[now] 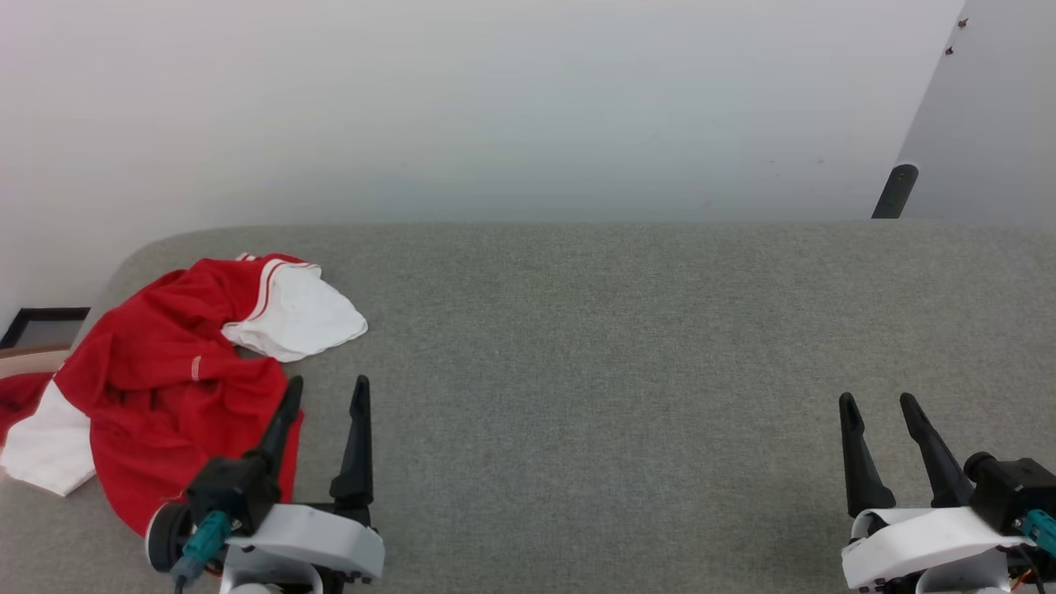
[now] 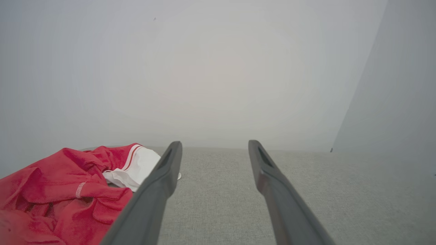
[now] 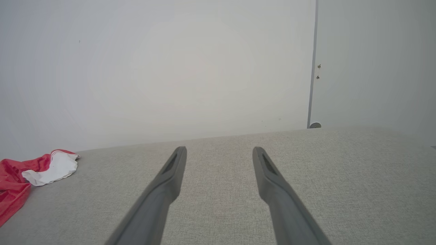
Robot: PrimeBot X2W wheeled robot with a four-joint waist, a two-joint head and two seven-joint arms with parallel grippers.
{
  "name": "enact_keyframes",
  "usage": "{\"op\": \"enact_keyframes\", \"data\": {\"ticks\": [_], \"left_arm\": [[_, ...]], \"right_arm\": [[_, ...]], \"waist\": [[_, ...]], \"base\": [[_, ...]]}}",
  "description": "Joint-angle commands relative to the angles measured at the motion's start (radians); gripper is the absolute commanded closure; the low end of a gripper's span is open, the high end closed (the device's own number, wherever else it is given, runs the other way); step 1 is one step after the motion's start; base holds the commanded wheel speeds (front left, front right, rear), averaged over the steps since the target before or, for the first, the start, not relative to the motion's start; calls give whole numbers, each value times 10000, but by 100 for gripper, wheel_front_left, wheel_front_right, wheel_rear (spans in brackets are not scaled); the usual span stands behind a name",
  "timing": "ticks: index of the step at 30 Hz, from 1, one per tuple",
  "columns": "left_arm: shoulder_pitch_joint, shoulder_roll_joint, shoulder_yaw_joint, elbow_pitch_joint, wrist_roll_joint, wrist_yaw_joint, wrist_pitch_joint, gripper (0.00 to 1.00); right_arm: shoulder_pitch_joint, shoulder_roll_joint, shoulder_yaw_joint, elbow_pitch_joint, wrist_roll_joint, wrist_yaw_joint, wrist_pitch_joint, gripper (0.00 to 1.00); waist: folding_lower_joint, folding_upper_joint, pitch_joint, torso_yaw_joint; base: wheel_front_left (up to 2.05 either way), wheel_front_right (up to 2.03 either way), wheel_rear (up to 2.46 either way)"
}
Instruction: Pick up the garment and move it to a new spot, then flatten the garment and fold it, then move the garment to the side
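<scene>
The garment [image 1: 165, 371] is lying at the worktop's [image 1: 619, 371] left end, left gripper [image 1: 327, 384] just beside it, right gripper [image 1: 877, 400] well apart.

I'm in a bare indoor room, more test space than home. A wide tabletop [image 1: 627, 346] covered in grey woven fabric stands against plain white walls [image 1: 495, 107], and a pale grey panel [image 3: 371, 61] closes the right corner.
</scene>
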Motion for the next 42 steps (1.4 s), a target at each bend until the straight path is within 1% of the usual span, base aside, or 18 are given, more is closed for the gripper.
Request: {"op": "enact_keyframes", "data": {"ticks": [1, 7, 13, 23, 31, 42], "left_arm": [[21, -4, 84, -52, 194, -47, -88, 0], [5, -93, 262, 116, 605, -260, -199, 0], [-65, -174, 358, 257, 1060, -367, -300, 0], [-214, -227, 615, 715, 709, -532, -305, 0], [-352, -192, 825, 961, 727, -584, -305, 0], [-162, -65, 1392, 1022, 879, -562, -304, 0]], "right_arm": [[57, -4, -2, -43, -217, 7, -84, 0], [82, 0, 37, -51, -616, 7, -191, 0], [111, -25, 55, -95, -1038, 7, -277, 0], [155, -2, 53, -114, -1126, 6, -226, 0], [219, 43, 290, -45, -1026, 6, -234, 0], [70, 183, 890, 183, -871, 6, -280, 0]], "waist": [[0, -1, -8, -1], [0, -1, -36, -6], [0, -1, -27, 39], [0, -1, -85, 305], [0, -1, -220, 961], [0, -1, -481, 2366]], "base": [[0, 0, 0], [0, 0, 0], [0, 0, 0], [0, 0, 0], [0, 0, 0], [0, 0, 0]]}}
